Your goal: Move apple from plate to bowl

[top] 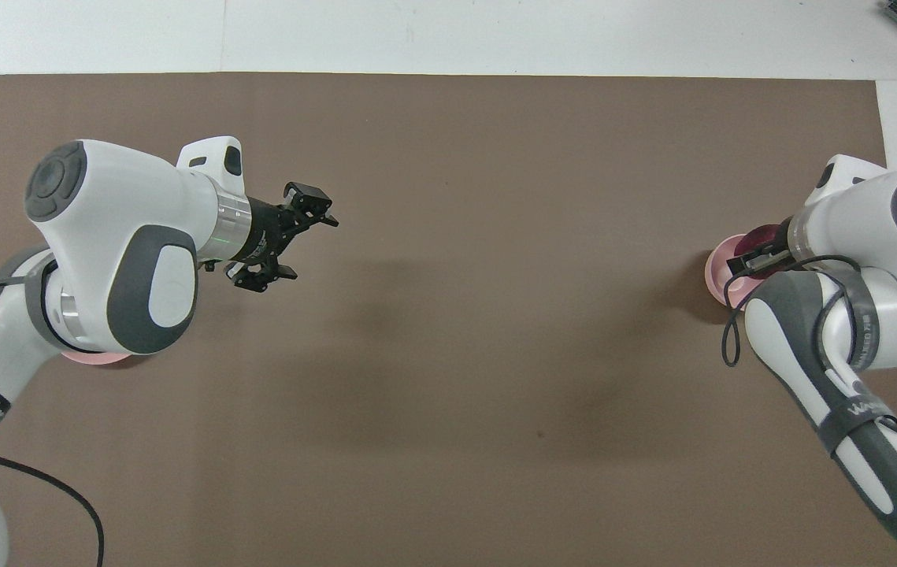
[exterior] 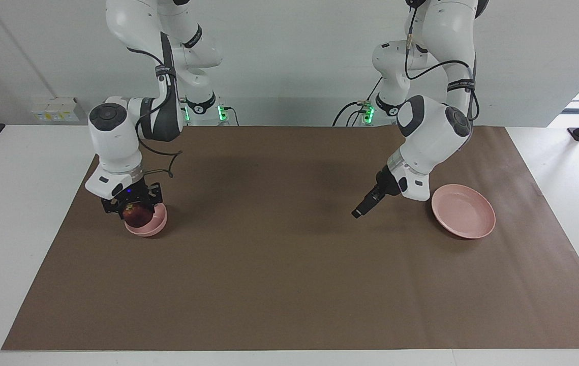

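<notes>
The right gripper point(exterior: 134, 209) is clamped on the dark red, yellow-patched apple point(exterior: 136, 215) above the pink bowl point(exterior: 153, 225); the left gripper point(top: 284, 246) moves, fingers apart

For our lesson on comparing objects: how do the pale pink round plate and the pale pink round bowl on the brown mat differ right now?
The pale pink plate is wide and shallow; the pale pink bowl is narrower and deeper. The plate lies bare at the left arm's end; the bowl, at the right arm's end, has the dark red apple above it, gripped by the right tool. Both are round, pink and upright.
</notes>
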Available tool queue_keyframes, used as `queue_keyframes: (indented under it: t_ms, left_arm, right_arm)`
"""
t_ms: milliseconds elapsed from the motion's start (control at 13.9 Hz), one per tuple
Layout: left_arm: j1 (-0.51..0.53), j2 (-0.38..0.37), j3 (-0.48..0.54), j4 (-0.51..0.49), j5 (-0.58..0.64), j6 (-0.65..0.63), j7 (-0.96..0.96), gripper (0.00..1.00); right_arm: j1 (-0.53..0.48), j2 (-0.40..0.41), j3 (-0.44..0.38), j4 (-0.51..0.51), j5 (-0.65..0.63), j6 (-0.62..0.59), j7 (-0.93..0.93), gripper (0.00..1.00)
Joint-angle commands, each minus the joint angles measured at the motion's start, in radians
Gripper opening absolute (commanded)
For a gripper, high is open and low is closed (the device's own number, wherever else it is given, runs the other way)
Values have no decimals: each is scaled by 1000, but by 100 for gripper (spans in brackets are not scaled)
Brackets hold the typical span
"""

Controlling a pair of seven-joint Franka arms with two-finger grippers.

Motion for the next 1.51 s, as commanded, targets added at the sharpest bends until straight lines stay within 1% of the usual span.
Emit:
queue_keyframes:
  t_ms: [0, 216, 360, 432, 647, 791, 935, 1007, 1151, 1438]
  left_arm:
    - [-21, -50, 83, 10, 62, -91, 143, 100]
    - [-59, -105, 197, 19, 102, -168, 304, 100]
    - [-62, -122, 237, 48, 156, -221, 418, 100]
    - [-61, -124, 260, 62, 173, -243, 502, 100]
    - [-59, -133, 349, 92, 179, -254, 789, 100]
    - [-58, -139, 375, 121, 193, -283, 906, 100]
    - [-58, -141, 377, 158, 269, -286, 1019, 100]
    - [-59, -142, 377, 174, 283, -298, 1048, 100]
    - [-59, -177, 378, 191, 282, -382, 1035, 100]
    - [-61, -254, 378, 201, 283, -519, 911, 100]
  right_arm:
    - [-2, 13, 3, -16, -36, 31, -1, 0]
    - [4, 19, 5, -28, -36, 37, -2, 0]
    - [4, 26, 3, -28, -38, 39, -2, 0]
    - [4, 30, 5, -30, -50, 39, -2, 0]
    - [4, 42, 5, -33, -56, 52, -4, 0]
    - [3, 54, 5, -31, -56, 54, -1, 0]
    - [3, 62, 5, -31, -56, 54, 2, 0]
    - [3, 68, 6, -31, -55, 56, 12, 0]
    - [3, 82, 6, -31, -53, 81, 25, 0]
    - [3, 82, 6, -33, -53, 82, 25, 0]
